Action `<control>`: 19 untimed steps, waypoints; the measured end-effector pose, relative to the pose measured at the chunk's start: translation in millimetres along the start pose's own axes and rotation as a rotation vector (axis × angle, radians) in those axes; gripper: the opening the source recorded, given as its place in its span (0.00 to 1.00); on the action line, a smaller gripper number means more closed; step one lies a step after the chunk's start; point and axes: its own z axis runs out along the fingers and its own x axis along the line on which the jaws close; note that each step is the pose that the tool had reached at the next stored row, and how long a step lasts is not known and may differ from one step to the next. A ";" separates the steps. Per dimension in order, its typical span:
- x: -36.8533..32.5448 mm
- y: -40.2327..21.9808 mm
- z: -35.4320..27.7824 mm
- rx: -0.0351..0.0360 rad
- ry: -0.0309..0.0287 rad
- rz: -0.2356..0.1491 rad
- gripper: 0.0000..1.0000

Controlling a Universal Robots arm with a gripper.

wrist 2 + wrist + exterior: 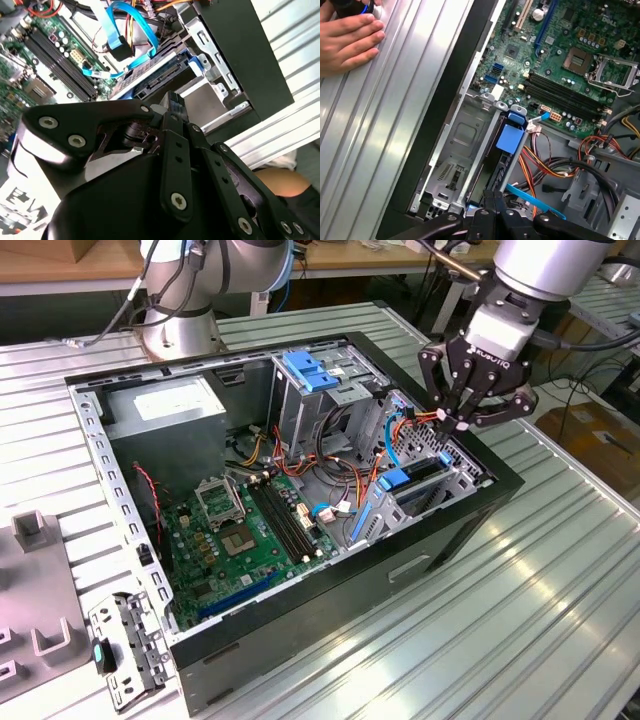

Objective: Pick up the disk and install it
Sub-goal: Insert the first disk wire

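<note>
Robot gripper point(447, 420), fingers pinched together holding nothing, hovers over the outer end of the blue-framed disk point(408, 480), seated in the computer case point(505, 486) drive bay, its long axis pointing toward the motherboard point(250, 535)

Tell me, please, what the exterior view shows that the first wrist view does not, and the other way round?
The exterior view adds the arm's base behind the case, the grey box with a white label, and a light blue latch atop the drive cage. The first wrist view adds a person's hand on the ridged table. Both show the motherboard, the disk in its bay, and the gripper near it.
</note>
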 end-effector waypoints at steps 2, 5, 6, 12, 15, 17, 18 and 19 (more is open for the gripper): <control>0.8 -1.7 0.1 0.0005 -0.0002 -0.025 0.11; 2.5 -8.5 0.2 0.0009 -0.0005 -0.039 0.11; 2.8 -10.6 0.2 0.0009 -0.0005 -0.041 0.11; 2.9 -26.5 0.7 0.0005 0.0001 -0.046 0.11; 2.6 -36.1 0.9 0.0004 0.0002 -0.047 0.11; 1.4 -42.9 1.0 0.0002 0.0001 -0.049 0.11; 1.0 -44.8 1.0 0.0002 0.0001 -0.050 0.11; 0.5 -47.4 1.0 0.0001 0.0001 -0.050 0.11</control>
